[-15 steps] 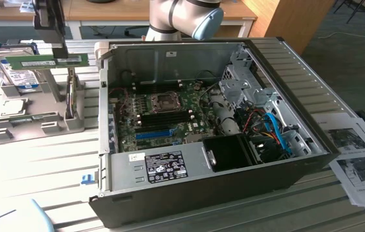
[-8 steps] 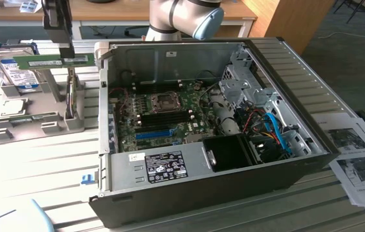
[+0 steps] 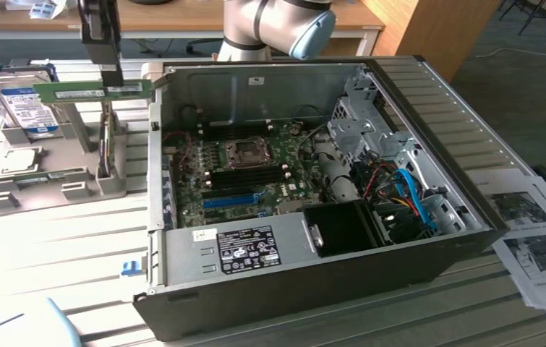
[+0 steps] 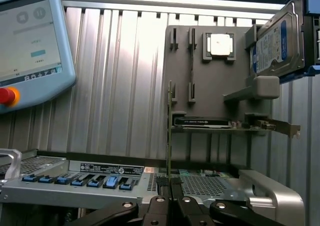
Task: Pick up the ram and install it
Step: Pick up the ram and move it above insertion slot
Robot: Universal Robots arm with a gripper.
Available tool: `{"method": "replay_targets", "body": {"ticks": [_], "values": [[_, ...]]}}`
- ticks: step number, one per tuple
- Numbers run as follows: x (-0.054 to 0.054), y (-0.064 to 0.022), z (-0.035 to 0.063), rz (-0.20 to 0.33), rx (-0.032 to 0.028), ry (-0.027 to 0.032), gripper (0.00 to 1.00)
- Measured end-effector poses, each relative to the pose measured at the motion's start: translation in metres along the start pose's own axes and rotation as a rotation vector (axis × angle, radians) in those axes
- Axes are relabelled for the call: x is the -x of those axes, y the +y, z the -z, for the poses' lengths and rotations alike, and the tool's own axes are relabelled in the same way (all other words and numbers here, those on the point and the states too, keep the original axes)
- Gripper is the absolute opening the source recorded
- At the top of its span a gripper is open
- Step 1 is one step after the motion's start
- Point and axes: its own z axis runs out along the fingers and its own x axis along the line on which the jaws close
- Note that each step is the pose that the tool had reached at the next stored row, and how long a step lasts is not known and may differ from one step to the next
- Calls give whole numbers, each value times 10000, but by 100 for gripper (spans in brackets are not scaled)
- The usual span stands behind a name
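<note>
Grips the ram (image 3: 94, 90) partway along, fingers (image 3: 111, 75) clamped on it (stick level, hanging clear above the grey rack (image 3: 108, 184)). Points straight down over the slatted surface (image 3: 61, 246), just beside the open computer case (image 3: 446, 108), arm joint (image 3: 278, 25) behind it.

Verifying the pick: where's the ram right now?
On the exterior view's left, the ram is clamped in the gripper over the grey holder, next to the hard drive and outside the case.
</note>
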Motion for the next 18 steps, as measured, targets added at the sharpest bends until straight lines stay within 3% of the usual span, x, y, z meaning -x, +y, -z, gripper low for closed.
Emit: {"method": "replay_targets", "body": {"ticks": [18], "values": [[-18,-363,28,1,45,-2,11]]}}
